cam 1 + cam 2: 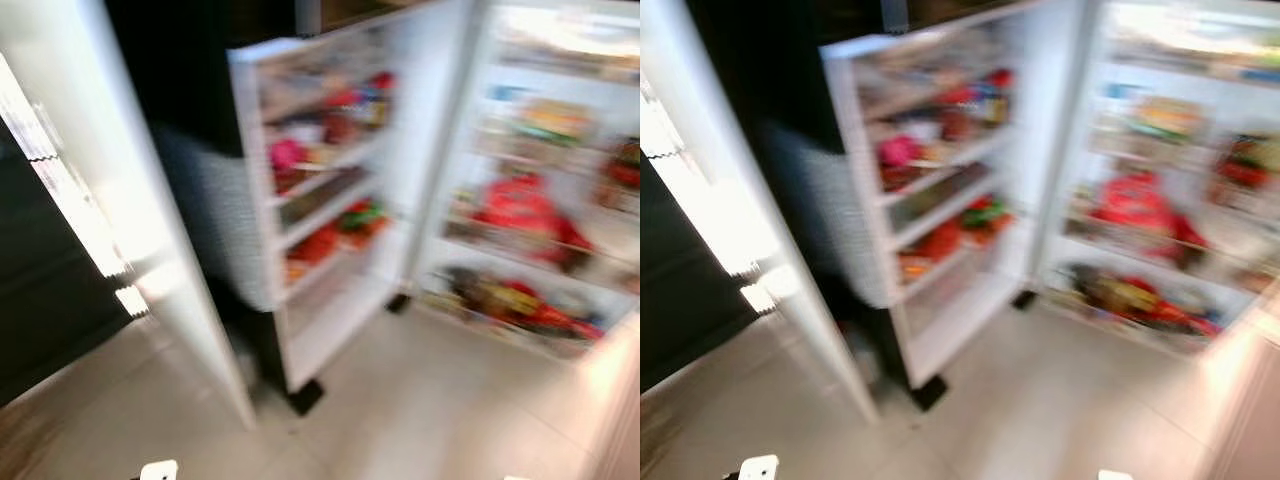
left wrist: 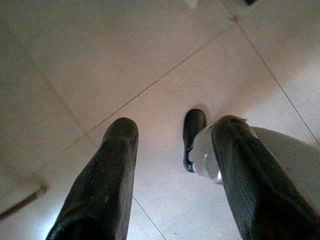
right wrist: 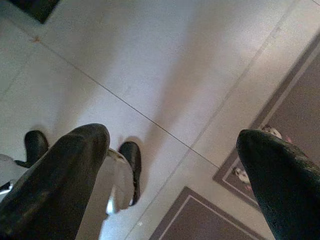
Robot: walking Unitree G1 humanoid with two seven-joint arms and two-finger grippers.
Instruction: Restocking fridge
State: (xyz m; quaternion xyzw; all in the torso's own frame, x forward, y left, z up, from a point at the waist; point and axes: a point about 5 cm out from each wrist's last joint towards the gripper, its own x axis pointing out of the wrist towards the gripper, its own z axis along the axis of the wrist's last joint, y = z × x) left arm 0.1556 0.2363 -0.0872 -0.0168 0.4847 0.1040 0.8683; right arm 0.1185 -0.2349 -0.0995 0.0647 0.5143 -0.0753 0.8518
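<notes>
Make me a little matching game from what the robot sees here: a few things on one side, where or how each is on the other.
Things:
1. fridge door
2. left gripper
3. red package
4. floor tiles

States or places:
a. on a shelf inside the fridge
b. swung open, racks stocked
c. pale, bare in front of the fridge
d. open, holding nothing, pointing at the floor

Pairs: 1-b, 2-d, 3-a, 4-c

One open fridge (image 1: pixel 520 200), two fridge doors (image 1: pixel 320 200), two claws (image 2: pixel 170 165)
</notes>
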